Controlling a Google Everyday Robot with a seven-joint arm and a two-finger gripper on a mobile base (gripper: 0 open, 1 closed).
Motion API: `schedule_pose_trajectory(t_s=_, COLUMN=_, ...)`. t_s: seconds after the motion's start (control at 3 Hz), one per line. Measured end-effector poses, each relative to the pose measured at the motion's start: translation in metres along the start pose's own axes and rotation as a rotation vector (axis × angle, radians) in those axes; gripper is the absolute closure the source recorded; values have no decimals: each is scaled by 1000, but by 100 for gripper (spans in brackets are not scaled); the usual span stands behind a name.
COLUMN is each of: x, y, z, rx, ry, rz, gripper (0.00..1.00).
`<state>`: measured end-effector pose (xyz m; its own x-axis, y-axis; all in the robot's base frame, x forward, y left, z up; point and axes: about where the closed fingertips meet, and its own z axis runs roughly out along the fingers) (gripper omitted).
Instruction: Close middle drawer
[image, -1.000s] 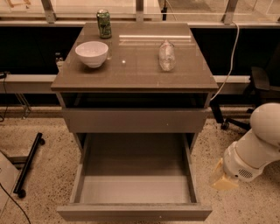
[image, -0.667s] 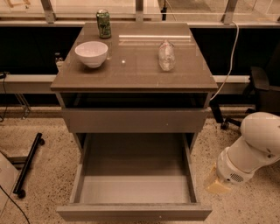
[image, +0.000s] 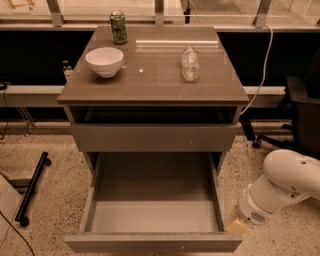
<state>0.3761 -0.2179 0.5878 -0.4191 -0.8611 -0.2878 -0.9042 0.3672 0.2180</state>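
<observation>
One drawer, the middle drawer (image: 155, 216), juts far out past the front edge of the desk (image: 155, 82); the gripper (image: 239, 226) hangs low off the front-right corner (open or closed, can't tell).

Likely an office or lab: speckled floor (image: 50, 200) under the gripper (image: 239, 225), which hangs low, right of the middle drawer (image: 152, 242). Rolling chair (image: 302, 117) behind it, cable (image: 265, 65) farther back.
</observation>
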Motion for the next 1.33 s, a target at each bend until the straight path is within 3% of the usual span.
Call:
schedule_pose_trajectory(t_s=0.33, x=9, y=5, z=37, rx=-34, ry=-33, rz=71, gripper=100)
schedule_pose_trajectory(t_s=0.67, x=9, y=5, z=37, rx=-34, ry=-33, rz=71, gripper=100)
schedule_pose_trajectory(t_s=1.33, x=20, y=4, z=83, rx=13, ry=17, rz=79, gripper=100)
